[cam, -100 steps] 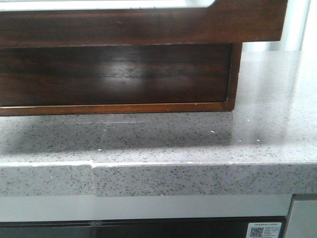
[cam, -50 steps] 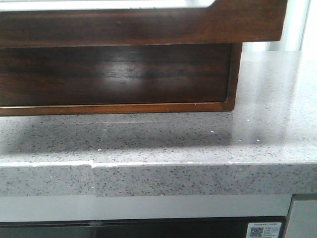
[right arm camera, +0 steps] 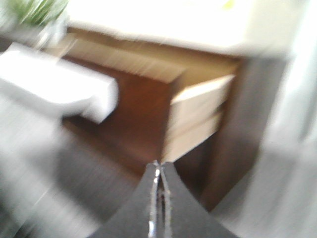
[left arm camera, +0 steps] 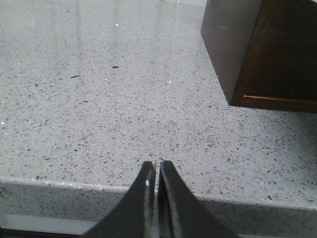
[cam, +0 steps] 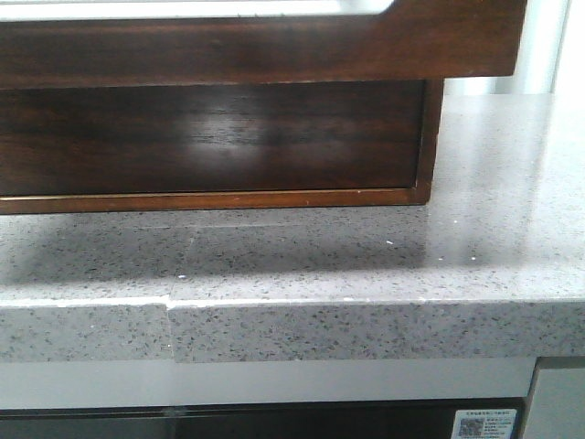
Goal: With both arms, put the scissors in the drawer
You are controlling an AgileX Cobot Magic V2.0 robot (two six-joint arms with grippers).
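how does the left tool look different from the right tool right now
The left tool hangs low over the speckled grey counter near its front edge; the right tool points at a brown wooden cabinet. The left wrist view is sharp; the right wrist view is motion-blurred. Both tools are dark, shut, and hold nothing.

Speckled grey countertop [left arm camera: 99, 109] is stretching out straight ahead of the left gripper [left arm camera: 156, 171], with its front edge lying just under the tips. Small dark specks [left arm camera: 115, 67] are sitting on it farther ahead. A dark wooden cabinet [left arm camera: 267, 54] corner is standing on the counter, ahead and off to one side. In the front view a vertical seam [cam: 170, 334] is cutting the counter's edge and a QR sticker [cam: 483, 423] is showing below. Ahead of the right gripper [right arm camera: 157, 171] everything is blurring: a white block [right arm camera: 59, 91], with a green plant [right arm camera: 34, 10] beyond it.
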